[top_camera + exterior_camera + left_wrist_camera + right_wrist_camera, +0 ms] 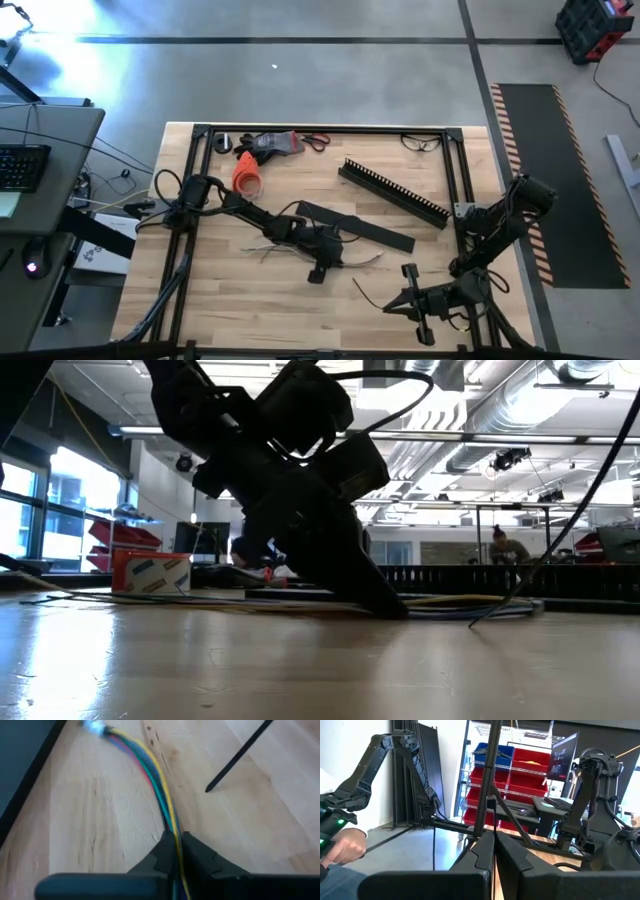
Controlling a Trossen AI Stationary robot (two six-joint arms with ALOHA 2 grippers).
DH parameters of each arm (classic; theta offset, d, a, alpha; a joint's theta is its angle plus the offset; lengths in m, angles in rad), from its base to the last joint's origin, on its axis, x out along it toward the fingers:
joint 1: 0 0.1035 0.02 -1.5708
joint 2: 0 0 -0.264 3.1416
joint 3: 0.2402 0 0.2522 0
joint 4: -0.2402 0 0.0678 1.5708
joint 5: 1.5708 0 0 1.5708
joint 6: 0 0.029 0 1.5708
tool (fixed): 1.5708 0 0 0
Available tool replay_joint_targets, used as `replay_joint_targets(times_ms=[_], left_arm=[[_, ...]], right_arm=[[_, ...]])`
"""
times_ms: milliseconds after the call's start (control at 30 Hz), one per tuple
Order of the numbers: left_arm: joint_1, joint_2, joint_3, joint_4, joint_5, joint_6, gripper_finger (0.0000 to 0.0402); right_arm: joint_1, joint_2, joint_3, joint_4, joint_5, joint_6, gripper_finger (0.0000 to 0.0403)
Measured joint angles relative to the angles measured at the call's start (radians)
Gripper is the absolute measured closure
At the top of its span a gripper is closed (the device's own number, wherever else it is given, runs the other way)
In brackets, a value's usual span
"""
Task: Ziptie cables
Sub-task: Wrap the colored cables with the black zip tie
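Between the left gripper's point(175, 845) clenched fingers point(200, 857) run the cables point(150, 767), pinched flat on the desk point(100, 820), trailing ahead of the tips. Beside them hangs the free end of a black ziptie point(240, 755). Right gripper point(495, 850) grasps this thin black strip, fingers clenched.

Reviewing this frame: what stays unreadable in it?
- Far end of the coloured thin-wire cables: blurred in the left wrist view.
- Left claw tips: in the high view the arm covers them.
- Thin black strip in the shut right claw: partly hidden by the fingers in the right wrist view.
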Motion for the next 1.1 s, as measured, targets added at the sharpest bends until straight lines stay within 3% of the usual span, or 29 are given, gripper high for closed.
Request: replay_joint_targets(times_ms=[367,533,800,967,1100], left_arm=[[0.0,-0.117,-0.005,-0.04,-0.02,-0.034,0.0401],[-0.001,-0.163,-0.001,-0.017,-0.057,-0.068,0.0401],[-0.011,-0.141,-0.001,0.053,-0.06,-0.124,0.0401],[-0.027,-0.124,-0.002,0.078,-0.085,-0.139,0.0399],[-0.031,-0.143,-0.002,0.023,-0.102,-0.13,0.0373]], right_arm=[[-0.063,0.045,0.0,-0.08,-0.011,0.048,0.0403],[-0.136,0.107,0.0,-0.028,-0.129,0.048,0.0403],[-0.277,0.233,0.0,0.175,-0.298,0.001,0.0403],[-0.327,0.316,0.023,0.204,-0.311,0.048,0.0403],[-0.339,0.385,0.08,0.165,-0.311,0.088,0.0403]])
